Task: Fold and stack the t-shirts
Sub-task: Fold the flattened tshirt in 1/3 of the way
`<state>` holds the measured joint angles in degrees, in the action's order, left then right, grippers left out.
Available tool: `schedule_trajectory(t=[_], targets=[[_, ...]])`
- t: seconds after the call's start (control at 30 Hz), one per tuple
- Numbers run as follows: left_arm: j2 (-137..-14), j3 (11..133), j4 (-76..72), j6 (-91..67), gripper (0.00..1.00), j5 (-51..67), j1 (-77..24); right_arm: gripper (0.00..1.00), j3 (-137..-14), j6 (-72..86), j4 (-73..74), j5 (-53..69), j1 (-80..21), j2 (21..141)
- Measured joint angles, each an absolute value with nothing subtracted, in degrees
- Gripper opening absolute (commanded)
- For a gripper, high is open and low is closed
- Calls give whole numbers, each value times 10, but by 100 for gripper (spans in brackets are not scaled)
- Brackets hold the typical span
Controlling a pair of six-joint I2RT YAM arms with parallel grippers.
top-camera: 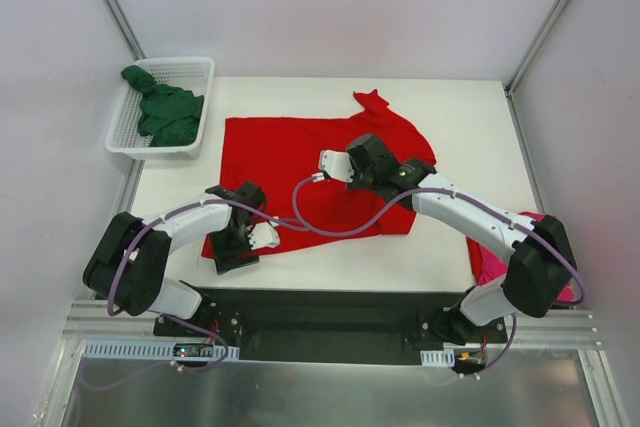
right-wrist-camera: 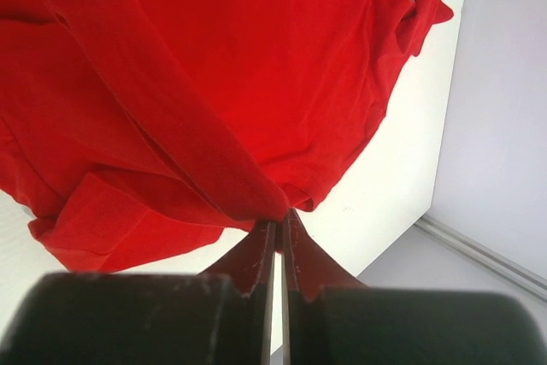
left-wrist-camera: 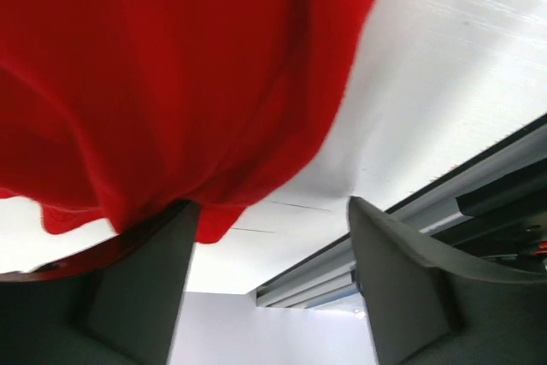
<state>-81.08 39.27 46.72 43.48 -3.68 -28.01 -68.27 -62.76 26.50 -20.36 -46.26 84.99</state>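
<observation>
The bright red cloth t-shirt [top-camera: 300, 162] looks light and limp; grip hems. Right gripper [right-wrist-camera: 280, 224] pinches a fold, left gripper [left-wrist-camera: 269, 207] gapes.

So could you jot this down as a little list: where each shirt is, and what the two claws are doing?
red t-shirt: spread on the white table, bunched at its far right corner
dark green t-shirt: crumpled in the white mesh basket, far left
pink t-shirt: at the table's near right edge, only partly in view
left gripper: open, at the red t-shirt's near left hem
right gripper: shut on a fold of the red t-shirt
stacked: nothing yet
</observation>
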Motion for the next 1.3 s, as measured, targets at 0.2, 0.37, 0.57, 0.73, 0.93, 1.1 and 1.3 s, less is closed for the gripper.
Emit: schedule_trajectory(t=[0.2,0.37,0.57,0.73,0.93,1.1,1.3], targets=[[-816,397,456,431,23,-48,-280,1,-690,-622,271,-203,-468,854],[-816,397,454,432,0,-51,-280,1,-693,-622,272,-203,-469,858],[-816,397,454,431,0,-51,-280,1,-695,-622,273,-203,-469,864],[-803,400,458,431,0,-55,-280,1,-695,-622,272,-205,-469,866],[-745,431,473,432,0,-77,-280,1,-695,-625,262,-213,-469,867],[-697,442,485,446,0,-99,-280,1,-695,-626,249,-223,-469,872],[-672,442,500,457,0,-114,-280,1,-696,-633,224,-241,-469,879]])
